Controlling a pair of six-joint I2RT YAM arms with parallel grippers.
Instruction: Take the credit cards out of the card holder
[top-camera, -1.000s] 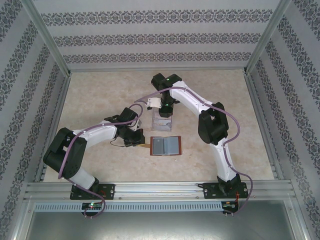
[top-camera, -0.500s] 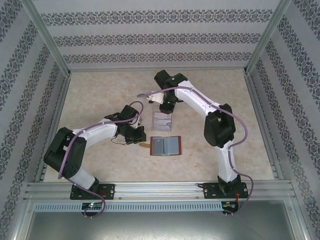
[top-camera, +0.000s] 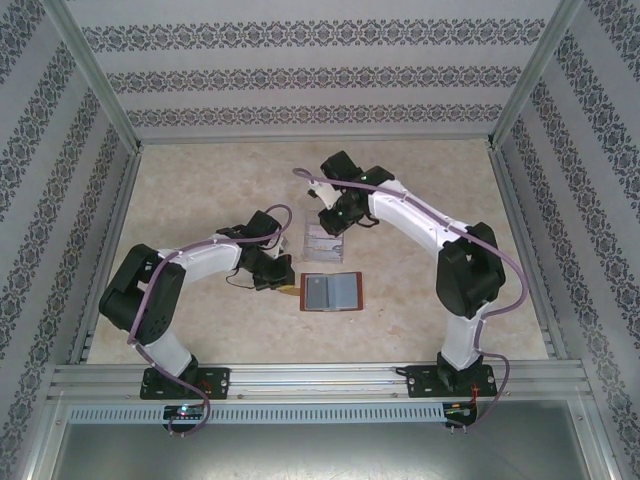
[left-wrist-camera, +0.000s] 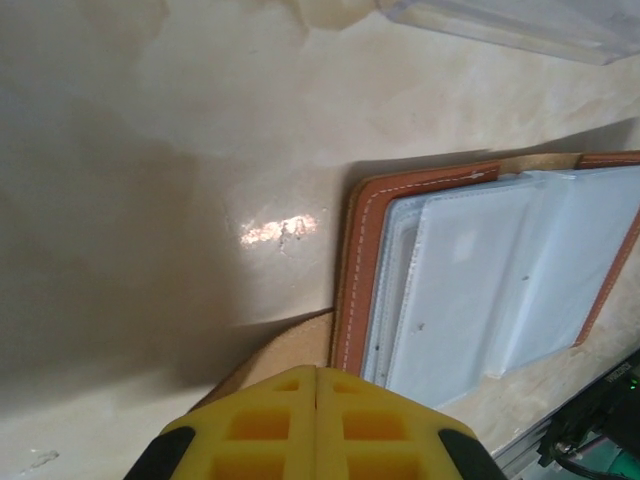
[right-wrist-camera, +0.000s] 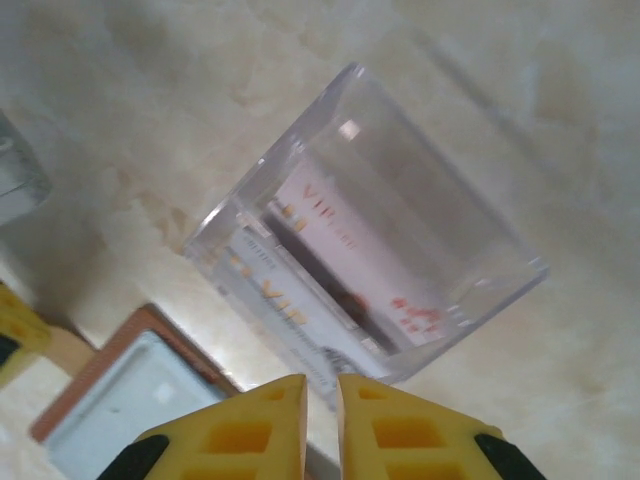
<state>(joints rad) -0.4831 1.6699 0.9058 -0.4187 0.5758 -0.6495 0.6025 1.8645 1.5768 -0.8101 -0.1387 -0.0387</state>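
At the near edge an aluminium rail (top-camera: 320, 378) carries both arm bases. Beyond it, mid-table, the small reddish-brown leather card holder (top-camera: 330, 292) lies opened flat, its bluish-grey plastic sleeves (left-wrist-camera: 480, 290) facing up. The left gripper (left-wrist-camera: 318, 385) is fully closed, its yellow fingers pressed together over the tan tab strap (left-wrist-camera: 285, 350) at the holder's left side. Whether it pinches the strap or only pins it down I cannot tell. The sleeves look empty, though a pale card inside one would be hard to spot.

A little farther, apart from the holder, stands a clear plastic tray (right-wrist-camera: 470, 215) with the pale credit cards (right-wrist-camera: 345, 245) lying in it, red and gold print showing. The right gripper (right-wrist-camera: 321, 395) hangs above the tray, its fingers drawn almost together with only a thin slit between them and nothing in it.

The step in hand looks like a check for any remaining card. Done well, the right gripper would come in low to a sleeve's open edge and part only slightly. It would then nip the card's edge and draw it along the sleeve, with the strap anchored so the holder cannot slide.

The table (top-camera: 200, 180) is beige, marbled and faintly glossy. Far behind it, walls (top-camera: 320, 75) of pale paper with dark ornamental bands close the cell.
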